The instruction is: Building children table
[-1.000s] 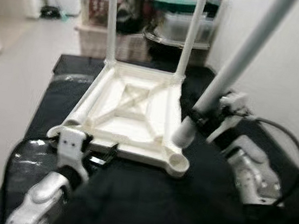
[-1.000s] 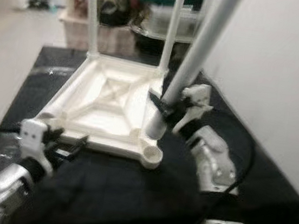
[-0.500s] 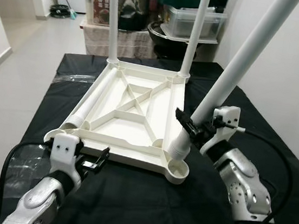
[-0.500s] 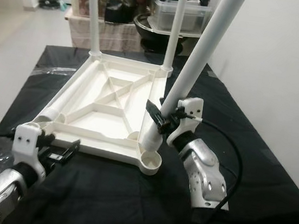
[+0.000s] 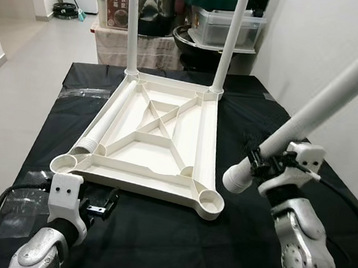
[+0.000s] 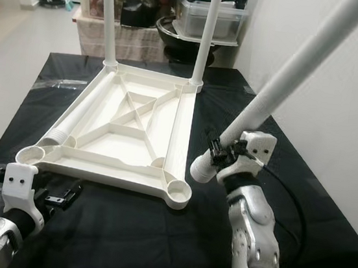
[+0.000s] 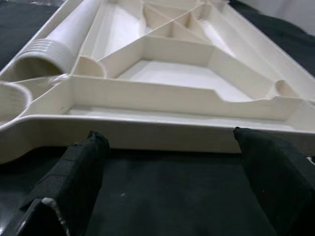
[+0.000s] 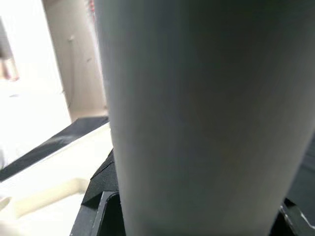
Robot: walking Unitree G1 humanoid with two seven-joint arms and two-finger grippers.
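The right gripper [image 5: 263,165] pinches a white leg [image 5: 319,109] (tilted, lower end off the socket [image 5: 209,200]) beside the upturned table frame [image 5: 159,138] mid-tabletop [image 5: 171,251]; next, seat it. Left gripper [image 5: 99,208] is spread near the frame's near edge.

White plastic tabletop [image 5: 159,138] lies upside down on black worktop [image 5: 152,248]; two legs [image 5: 135,24] upright in far sockets; third leg [image 5: 311,117] tilted, held above, right of near-right socket [image 5: 210,200].
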